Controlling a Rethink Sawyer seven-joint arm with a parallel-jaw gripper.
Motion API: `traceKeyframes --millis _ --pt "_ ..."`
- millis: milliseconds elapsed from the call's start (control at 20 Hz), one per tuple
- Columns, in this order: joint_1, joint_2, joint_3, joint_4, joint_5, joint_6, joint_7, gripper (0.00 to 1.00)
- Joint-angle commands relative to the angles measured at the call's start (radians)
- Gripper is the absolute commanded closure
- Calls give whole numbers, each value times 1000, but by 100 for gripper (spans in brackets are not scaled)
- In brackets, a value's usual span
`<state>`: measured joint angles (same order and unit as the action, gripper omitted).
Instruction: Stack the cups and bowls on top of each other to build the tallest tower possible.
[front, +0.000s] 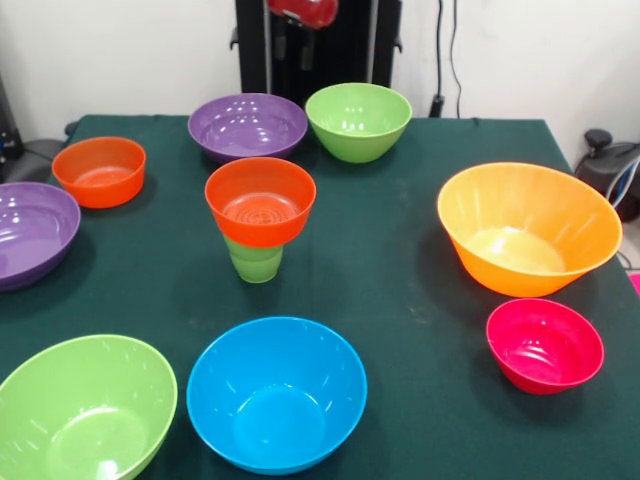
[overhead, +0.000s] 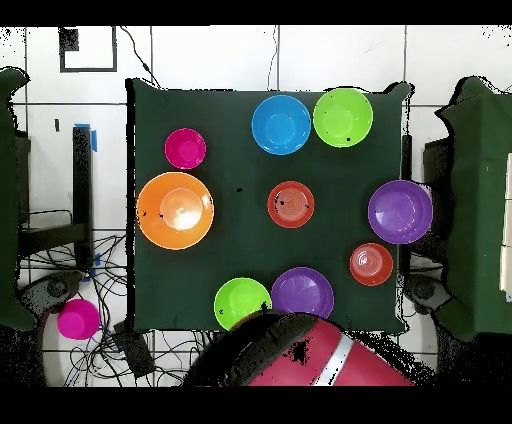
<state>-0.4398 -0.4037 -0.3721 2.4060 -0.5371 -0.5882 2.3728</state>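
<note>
**Tech A:** Bowls first, nearest row of the front view. Report positions.

**Tech B:** Lime-green bowl (front: 85, 410) at 7 o'clock on the green table cloth (front: 400, 290), blue bowl (front: 276, 392) just beside it at 6 o'clock. Pink-red bowl (front: 545, 344) at 4 o'clock, close in front of the large orange bowl (front: 528, 228) at 3 o'clock; whether these two touch cannot be told.

**Tech A:** Centre of the table?

**Tech B:** Tower (front: 259, 215) near centre: light-green cup (front: 256, 260) upright on the cloth, one orange-red bowl (front: 260, 200) seated in its mouth, rim up. Two items high. Overhead view shows the same bowl (overhead: 291, 204) well apart from all others.

**Tech A:** Left edge and far row?

**Tech B:** Purple bowl (front: 32, 232) at 9 o'clock, partly cut off by the frame. Second orange-red bowl (front: 99, 171) at 10 o'clock. Second purple bowl (front: 247, 126) at 11 o'clock, second lime-green bowl (front: 358, 121) just beside it at 12 o'clock. All stand upright and empty.

**Tech A:** Gripper state?

**Tech B:** Open and empty. The red arm (front: 302, 10) and its dark fingers show at the top edge, before the black pedestal (front: 318, 55); in the overhead view its red and black bulk (overhead: 300, 352) lies at 6 o'clock, over the table edge.
</note>
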Motion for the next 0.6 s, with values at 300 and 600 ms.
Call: traceKeyframes --millis 300,600 --pt "-70 223 -13 -120 -36 -155 70 0" --pt "7 148 5 -45 29 -137 87 0"
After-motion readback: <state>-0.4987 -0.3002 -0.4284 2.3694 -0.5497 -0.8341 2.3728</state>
